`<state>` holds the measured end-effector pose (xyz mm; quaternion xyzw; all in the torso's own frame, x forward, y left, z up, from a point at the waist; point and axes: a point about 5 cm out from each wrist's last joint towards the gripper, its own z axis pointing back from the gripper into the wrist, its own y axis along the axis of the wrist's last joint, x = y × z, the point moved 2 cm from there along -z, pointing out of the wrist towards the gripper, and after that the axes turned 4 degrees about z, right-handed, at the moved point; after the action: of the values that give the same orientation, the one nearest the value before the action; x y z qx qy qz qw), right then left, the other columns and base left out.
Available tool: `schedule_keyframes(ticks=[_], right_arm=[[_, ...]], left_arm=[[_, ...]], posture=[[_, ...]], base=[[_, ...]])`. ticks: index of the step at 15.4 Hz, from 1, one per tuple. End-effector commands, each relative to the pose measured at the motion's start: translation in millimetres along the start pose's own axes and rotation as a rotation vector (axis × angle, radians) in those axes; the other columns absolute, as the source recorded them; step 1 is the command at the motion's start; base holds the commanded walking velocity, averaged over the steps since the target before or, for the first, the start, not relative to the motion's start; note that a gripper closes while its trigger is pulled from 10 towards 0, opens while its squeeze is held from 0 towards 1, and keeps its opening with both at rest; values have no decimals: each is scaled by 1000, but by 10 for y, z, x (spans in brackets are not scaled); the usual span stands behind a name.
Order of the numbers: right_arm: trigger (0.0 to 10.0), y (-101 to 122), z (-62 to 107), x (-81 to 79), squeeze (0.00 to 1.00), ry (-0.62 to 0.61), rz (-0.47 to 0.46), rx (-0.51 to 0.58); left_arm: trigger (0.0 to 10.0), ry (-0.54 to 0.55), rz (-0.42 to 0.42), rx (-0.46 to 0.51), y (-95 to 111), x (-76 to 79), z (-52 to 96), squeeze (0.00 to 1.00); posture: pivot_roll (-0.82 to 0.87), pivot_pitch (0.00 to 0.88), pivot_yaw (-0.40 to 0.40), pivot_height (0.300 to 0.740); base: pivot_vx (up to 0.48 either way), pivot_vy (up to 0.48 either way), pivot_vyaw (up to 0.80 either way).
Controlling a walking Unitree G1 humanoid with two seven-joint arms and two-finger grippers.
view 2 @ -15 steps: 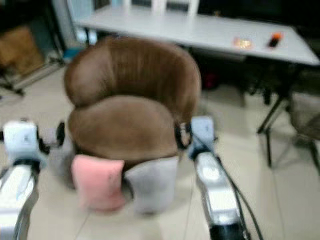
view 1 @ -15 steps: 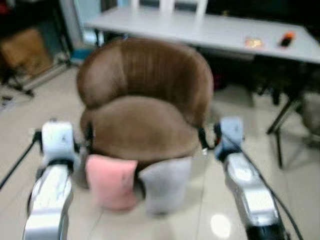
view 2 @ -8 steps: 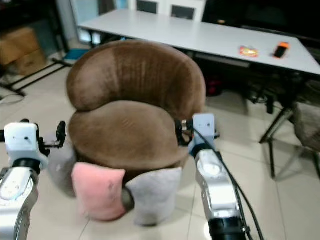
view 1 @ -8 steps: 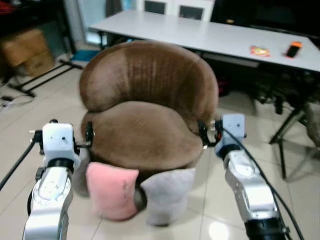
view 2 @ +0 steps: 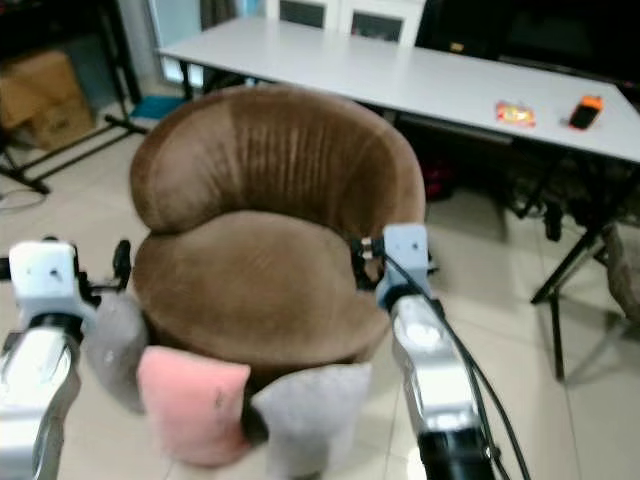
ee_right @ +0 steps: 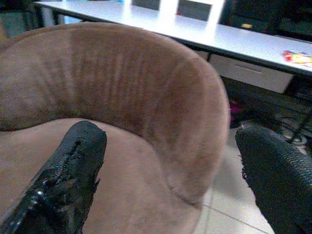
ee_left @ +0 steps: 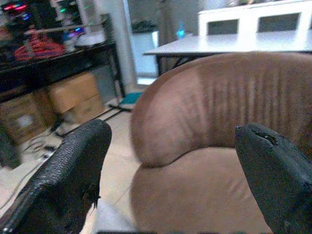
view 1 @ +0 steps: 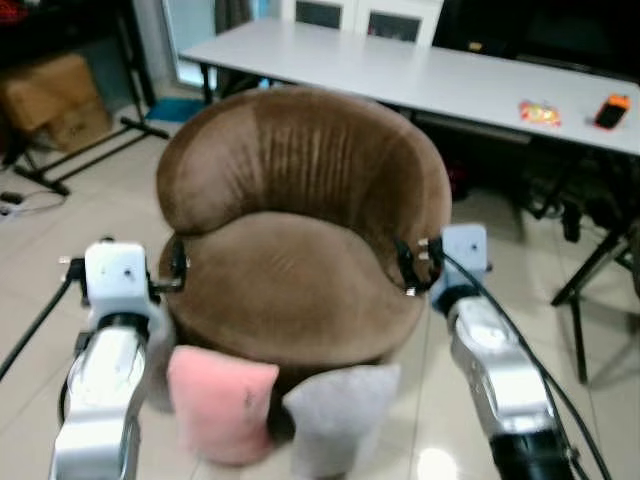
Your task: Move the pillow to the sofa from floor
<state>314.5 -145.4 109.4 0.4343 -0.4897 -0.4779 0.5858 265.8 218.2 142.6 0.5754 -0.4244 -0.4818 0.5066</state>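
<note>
1. My left gripper (ee_left: 170,170) is spread wide and holds nothing, at the sofa's (view 1: 300,250) left flank
2. My right gripper (ee_right: 170,175) is also wide open and empty, at its right flank
3. Pink pillow (view 1: 220,400) and grey pillow (view 1: 335,415) lean on the sofa's front, on the floor (view 1: 30,260), below and between my grippers

The head's two eyes look forward and down at the brown sofa (view 1: 300,240) at 12 o'clock, while both wrist cameras, close in, face that same sofa's backrest.
</note>
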Motion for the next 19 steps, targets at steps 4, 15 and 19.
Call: schedule_keyframes(ticks=[4,15,19], right_arm=[[10000,-26,-18,105,1000,-37,28,-8],[10000,-28,-17,105,1000,-32,31,-10],[10000,-48,-11,67,1000,-11,40,-17]], left_arm=[[10000,-32,2,-5,-22,97,-33,0],[10000,-66,-19,3,-12,146,0,0],[10000,-68,-27,2,-15,142,17,0]], posture=[[-37,0,-26,740],[-34,0,-23,740],[-27,0,-28,740]], base=[[380,0,0],[34,-202,0],[0,-480,323]])
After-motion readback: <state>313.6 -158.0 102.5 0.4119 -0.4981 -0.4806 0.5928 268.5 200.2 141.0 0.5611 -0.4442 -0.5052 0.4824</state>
